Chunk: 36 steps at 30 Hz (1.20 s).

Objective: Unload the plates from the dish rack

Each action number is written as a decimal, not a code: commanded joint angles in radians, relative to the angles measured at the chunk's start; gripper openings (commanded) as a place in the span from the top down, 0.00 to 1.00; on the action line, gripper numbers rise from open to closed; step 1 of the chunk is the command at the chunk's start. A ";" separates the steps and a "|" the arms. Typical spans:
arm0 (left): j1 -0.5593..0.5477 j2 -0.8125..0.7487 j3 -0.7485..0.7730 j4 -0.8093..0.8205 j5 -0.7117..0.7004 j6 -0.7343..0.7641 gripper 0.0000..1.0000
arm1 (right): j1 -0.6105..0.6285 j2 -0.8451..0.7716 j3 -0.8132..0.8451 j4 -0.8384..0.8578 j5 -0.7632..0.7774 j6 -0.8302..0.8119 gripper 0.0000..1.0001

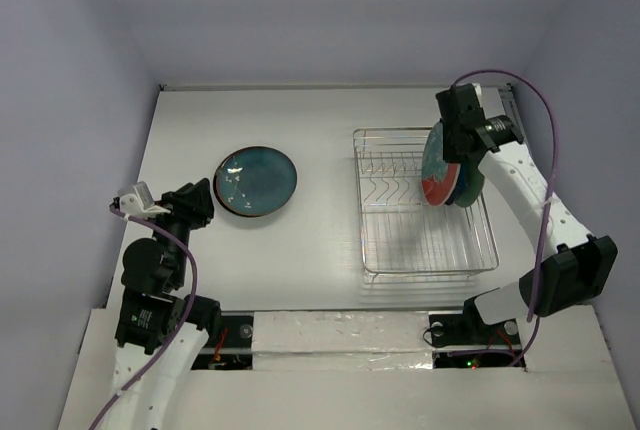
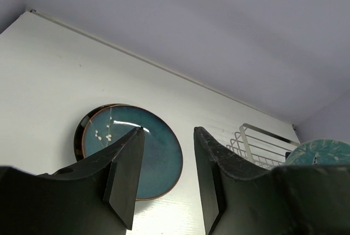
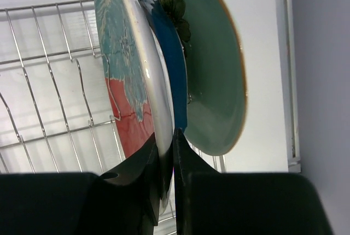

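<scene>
The silver wire dish rack point(image 1: 420, 240) stands at the right. Three plates stand upright at its far right: a red plate with a teal flower point(image 3: 123, 82), a navy dish point(image 3: 170, 71) behind it, and a mint green plate point(image 3: 216, 76) behind that. My right gripper point(image 3: 165, 147) is shut on the rim of the red plate; in the top view the right gripper point(image 1: 455, 155) sits over these plates point(image 1: 440, 175). A teal-blue plate point(image 1: 256, 180) lies flat on the table left of the rack. My left gripper point(image 2: 167, 136) is open and empty, held above the table near the teal-blue plate point(image 2: 158, 153).
The white table point(image 1: 320, 110) is walled on three sides. A purple cable point(image 1: 545, 120) loops over the right arm. The rack's point(image 3: 44, 71) left part holds only bare tines. A rail point(image 3: 290, 71) runs along the table's right edge.
</scene>
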 commanded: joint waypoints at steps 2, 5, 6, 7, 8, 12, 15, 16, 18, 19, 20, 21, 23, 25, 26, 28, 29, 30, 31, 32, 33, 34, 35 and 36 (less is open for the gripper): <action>0.008 0.008 -0.002 0.053 0.004 0.011 0.62 | -0.005 -0.089 0.139 0.063 0.031 -0.004 1.00; 0.008 0.012 -0.002 0.053 0.004 0.011 0.62 | -0.005 -0.126 0.161 0.081 -0.015 -0.001 1.00; 0.008 0.011 -0.002 0.055 0.004 0.011 0.62 | -0.005 -0.137 0.165 0.087 -0.056 0.002 1.00; 0.008 0.011 -0.002 0.053 0.004 0.011 0.62 | -0.005 -0.157 0.173 0.102 -0.077 0.011 1.00; 0.008 0.012 -0.004 0.056 0.004 0.011 0.62 | -0.005 -0.166 0.177 0.113 -0.103 0.017 1.00; 0.008 0.017 -0.002 0.055 0.004 0.012 0.62 | -0.005 -0.203 0.207 0.174 -0.240 0.094 1.00; 0.008 0.023 -0.004 0.056 0.004 0.011 0.62 | -0.005 -0.218 0.178 0.256 -0.394 0.178 1.00; 0.008 0.025 -0.004 0.055 0.004 0.011 0.62 | -0.005 -0.224 0.159 0.333 -0.430 0.206 1.00; 0.008 0.031 -0.005 0.056 0.004 0.011 0.62 | 0.030 -0.233 0.089 0.423 -0.514 0.291 1.00; 0.008 0.032 -0.004 0.058 0.004 0.011 0.62 | 0.044 -0.230 0.069 0.504 -0.516 0.322 1.00; 0.008 0.037 -0.005 0.059 0.004 0.011 0.62 | 0.088 -0.223 0.052 0.538 -0.518 0.347 1.00; 0.018 0.039 -0.005 0.058 0.004 0.011 0.62 | 0.116 -0.192 0.038 0.567 -0.515 0.370 1.00; 0.018 0.045 -0.002 0.056 0.004 0.012 0.62 | 0.176 -0.149 0.032 0.659 -0.499 0.428 1.00; 0.018 0.046 -0.002 0.056 0.004 0.011 0.62 | 0.250 -0.067 0.029 0.767 -0.504 0.496 1.00; 0.018 0.048 -0.004 0.058 0.004 0.011 0.62 | 0.267 -0.036 0.027 0.812 -0.516 0.519 1.00; 0.018 0.051 -0.004 0.056 0.004 0.012 0.62 | 0.308 0.061 0.039 0.916 -0.564 0.596 1.00; 0.018 0.054 -0.004 0.056 0.004 0.011 0.62 | 0.323 0.091 0.047 0.946 -0.564 0.615 1.00; 0.018 0.057 -0.004 0.056 0.004 0.012 0.62 | 0.337 0.122 0.058 0.958 -0.553 0.631 1.00; 0.018 0.057 -0.002 0.055 0.004 0.012 0.62 | 0.359 0.183 0.073 0.996 -0.535 0.660 1.00; 0.018 0.057 -0.002 0.055 0.004 0.011 0.62 | 0.370 0.211 0.093 1.015 -0.536 0.674 1.00; 0.018 0.059 -0.002 0.055 0.004 0.011 0.62 | 0.379 0.239 0.099 1.033 -0.539 0.692 1.00; 0.018 0.057 -0.002 0.055 0.004 0.012 0.62 | 0.389 0.265 0.108 1.058 -0.538 0.720 1.00; 0.018 0.057 -0.002 0.053 0.004 0.011 0.62 | 0.409 0.309 0.114 1.075 -0.535 0.732 1.00; 0.018 0.057 -0.004 0.055 0.004 0.011 0.62 | 0.419 0.329 0.113 1.093 -0.538 0.755 1.00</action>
